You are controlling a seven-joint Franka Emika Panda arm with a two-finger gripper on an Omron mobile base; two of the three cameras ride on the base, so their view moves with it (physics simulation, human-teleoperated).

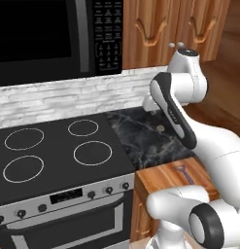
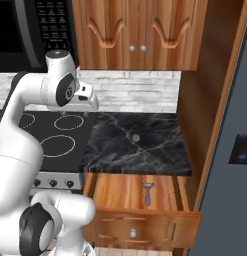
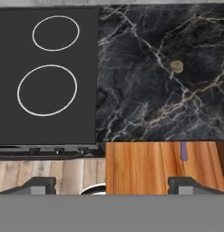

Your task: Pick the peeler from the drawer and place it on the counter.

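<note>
One peeler [image 2: 147,193] is lying flat on the wooden floor of the pulled-out drawer [image 2: 115,192], toward its right half, forked head pointing at the counter [image 2: 150,150] and handle toward the drawer front. It is touching nothing but the drawer bottom. From my hand camera I am seeing only the tip of its handle [image 3: 183,152] just below the counter's front edge [image 3: 145,113].

My gripper [image 3: 106,183] is hanging high above the seam where the stove [image 3: 45,113] meets the counter, well apart from the peeler, and looking straight down. My jaws are standing spread wide, one fingertip [image 3: 38,185] over the floor in front of the stove, the other over the drawer, and they are holding nothing.

A small round tan disc [image 2: 136,137] is resting on the counter near its middle, apart from everything else. The stove [image 1: 53,155] is sitting just beside the counter [image 1: 141,131], with a microwave [image 1: 53,39] mounted above it and wooden cabinets [image 2: 140,32] hanging over the counter.
</note>
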